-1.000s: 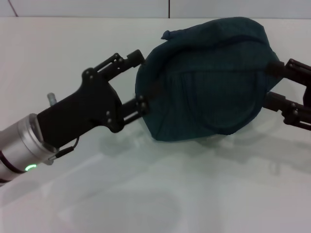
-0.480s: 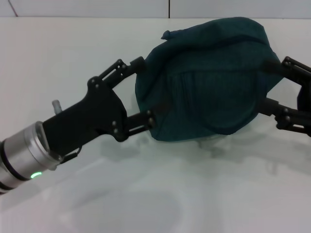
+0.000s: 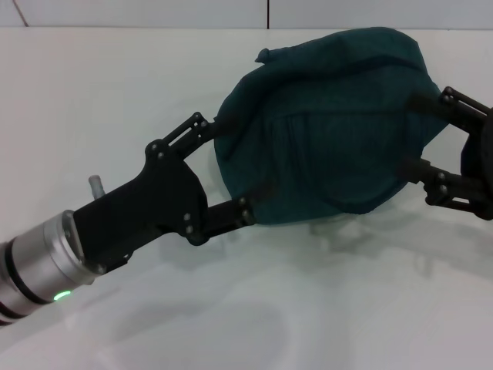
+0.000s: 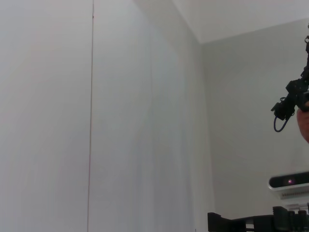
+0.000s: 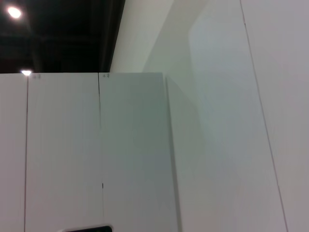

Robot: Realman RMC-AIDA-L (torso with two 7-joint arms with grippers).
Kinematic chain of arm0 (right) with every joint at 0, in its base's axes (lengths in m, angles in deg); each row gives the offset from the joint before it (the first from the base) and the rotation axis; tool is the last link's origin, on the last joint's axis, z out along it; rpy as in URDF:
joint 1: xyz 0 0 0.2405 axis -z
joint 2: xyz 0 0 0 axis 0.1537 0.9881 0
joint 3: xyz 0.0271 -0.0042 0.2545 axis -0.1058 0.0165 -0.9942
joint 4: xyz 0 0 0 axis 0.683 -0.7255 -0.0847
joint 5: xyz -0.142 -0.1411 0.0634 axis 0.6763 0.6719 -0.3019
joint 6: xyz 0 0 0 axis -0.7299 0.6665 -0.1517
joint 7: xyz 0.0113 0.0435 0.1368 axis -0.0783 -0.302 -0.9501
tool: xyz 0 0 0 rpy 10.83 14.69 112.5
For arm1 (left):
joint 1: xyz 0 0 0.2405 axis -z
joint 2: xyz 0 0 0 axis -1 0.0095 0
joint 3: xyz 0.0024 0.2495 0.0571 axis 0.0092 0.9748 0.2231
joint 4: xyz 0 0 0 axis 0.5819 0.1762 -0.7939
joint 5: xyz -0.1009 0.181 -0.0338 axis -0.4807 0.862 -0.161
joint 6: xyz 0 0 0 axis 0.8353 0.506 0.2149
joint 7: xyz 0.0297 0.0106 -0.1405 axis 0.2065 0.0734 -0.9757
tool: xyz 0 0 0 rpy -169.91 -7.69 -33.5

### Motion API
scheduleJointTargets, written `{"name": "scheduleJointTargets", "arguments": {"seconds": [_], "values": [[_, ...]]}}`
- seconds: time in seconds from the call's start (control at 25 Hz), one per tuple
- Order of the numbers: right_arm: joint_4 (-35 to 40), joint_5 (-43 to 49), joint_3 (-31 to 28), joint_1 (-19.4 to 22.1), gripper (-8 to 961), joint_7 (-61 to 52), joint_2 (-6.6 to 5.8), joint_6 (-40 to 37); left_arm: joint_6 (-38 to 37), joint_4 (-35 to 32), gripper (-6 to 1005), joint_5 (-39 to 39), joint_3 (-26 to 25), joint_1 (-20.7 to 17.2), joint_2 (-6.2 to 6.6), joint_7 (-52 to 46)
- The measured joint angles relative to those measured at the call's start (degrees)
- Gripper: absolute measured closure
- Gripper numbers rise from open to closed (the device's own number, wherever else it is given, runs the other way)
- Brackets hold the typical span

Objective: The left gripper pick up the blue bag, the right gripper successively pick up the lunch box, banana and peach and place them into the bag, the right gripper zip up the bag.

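Observation:
The blue bag (image 3: 331,131) lies as a dark teal, closed-looking mound on the white table (image 3: 115,92) in the head view. My left gripper (image 3: 240,157), on its silver arm with a green light, reaches in from the lower left. Its fingers are spread wide, and both tips hover above the bag's left edge. From the right edge comes my right gripper (image 3: 414,132), all black, with its fingers also wide apart and their tips above the bag's right side. The lunch box, banana and peach are out of view. Neither wrist view shows the bag, but part of a finger shows in the left one.
The bag sits toward the table's far right, close to the back wall (image 3: 154,11). The wrist views look up at white wall panels (image 4: 120,121) and a dark ceiling with lamps (image 5: 14,12). A black camera rig (image 4: 289,181) shows in the left wrist view.
My left gripper has slid right and toward the bag, so its lower finger now overlaps the bag's left edge. The right gripper has shifted slightly up and inward over the bag.

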Motion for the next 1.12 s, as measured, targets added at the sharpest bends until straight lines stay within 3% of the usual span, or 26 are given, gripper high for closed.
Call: {"name": "scheduleJointTargets", "arguments": {"seconds": [1.12], "values": [[-6.10,-5.33,0.17,-0.15,110,3.75,0.29,-0.17,-2.31,3.52,136,-0.53,-0.50,-0.25,0.03,3.71]]}}
